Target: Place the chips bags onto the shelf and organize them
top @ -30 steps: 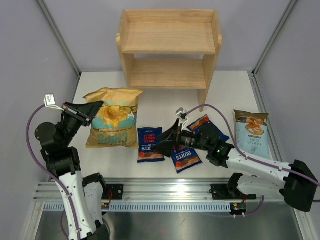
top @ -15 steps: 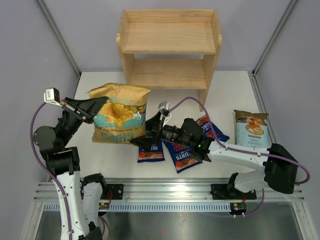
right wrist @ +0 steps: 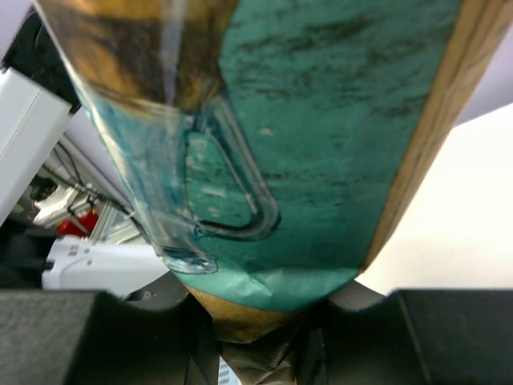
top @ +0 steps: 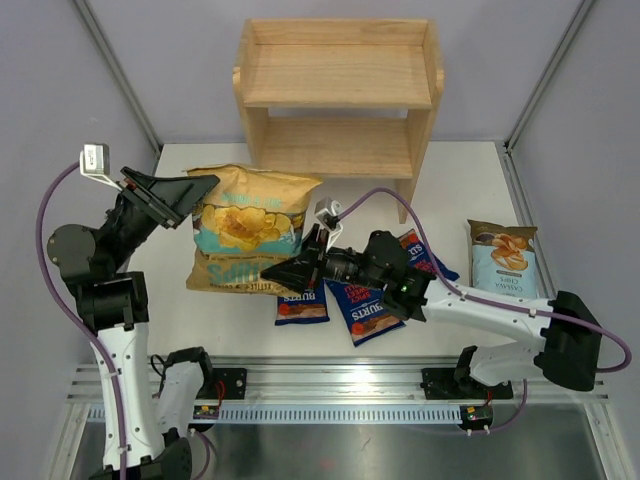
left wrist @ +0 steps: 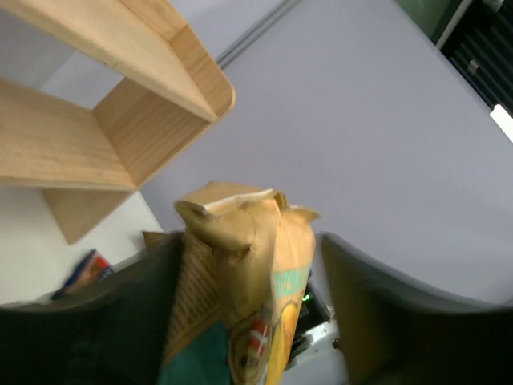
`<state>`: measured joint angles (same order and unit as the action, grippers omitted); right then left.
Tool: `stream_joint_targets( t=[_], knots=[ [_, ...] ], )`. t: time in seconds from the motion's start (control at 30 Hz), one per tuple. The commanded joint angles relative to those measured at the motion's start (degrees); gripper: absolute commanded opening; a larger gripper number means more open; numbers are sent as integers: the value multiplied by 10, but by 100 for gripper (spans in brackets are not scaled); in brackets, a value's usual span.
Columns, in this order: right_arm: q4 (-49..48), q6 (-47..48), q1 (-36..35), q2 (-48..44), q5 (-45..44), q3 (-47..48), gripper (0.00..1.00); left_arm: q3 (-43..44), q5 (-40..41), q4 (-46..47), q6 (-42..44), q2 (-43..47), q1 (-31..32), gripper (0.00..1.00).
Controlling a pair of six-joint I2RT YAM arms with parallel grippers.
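Note:
The large tan-and-teal chips bag (top: pixel 255 225) hangs tilted above the table, in front of the shelf (top: pixel 340 90). My left gripper (top: pixel 203 198) is open, its fingers standing either side of the bag's top corner (left wrist: pixel 240 265), with a gap showing on the right. My right gripper (top: pixel 272 272) is shut on the bag's bottom edge (right wrist: pixel 321 120), which is pinched between its fingers (right wrist: pixel 144 329). Three small dark blue bags lie flat on the table: one (top: pixel 300 308), a second (top: pixel 365 315) and a third (top: pixel 425 255) partly under the right arm. A pale blue bag (top: pixel 503 262) lies at the right.
The two-tier wooden shelf (left wrist: pixel 96 144) stands at the back with both tiers bare. The right arm (top: pixel 470 310) stretches across the small blue bags. Grey walls close in the table on both sides.
The big bag rose higher above the table and shifted right toward the shelf. My right gripper swung left from the blue bags and closed on its bottom edge. My left gripper opened.

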<state>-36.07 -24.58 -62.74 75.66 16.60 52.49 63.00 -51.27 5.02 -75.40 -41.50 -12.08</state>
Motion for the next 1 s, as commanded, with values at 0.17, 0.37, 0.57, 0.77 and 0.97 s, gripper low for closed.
stream_joint_targets(
  t=[0.17, 0.37, 0.57, 0.77, 0.97],
  knots=[
    [198, 40, -4, -132, 18, 44, 23, -18, -123, 56, 279, 13, 3, 99],
    [325, 28, 32, -158, 38, 92, 22, -124, -183, 353, 160, 21, 64, 99],
    [342, 37, 53, -185, 116, 99, 21, -117, -189, 268, 249, -17, 187, 99],
    [430, 95, 57, -204, 160, 129, 23, -111, -184, 167, 328, -41, 215, 70],
    [480, 110, 61, -234, 85, 131, 40, -89, -59, 62, 368, -34, 215, 7]
  ],
)
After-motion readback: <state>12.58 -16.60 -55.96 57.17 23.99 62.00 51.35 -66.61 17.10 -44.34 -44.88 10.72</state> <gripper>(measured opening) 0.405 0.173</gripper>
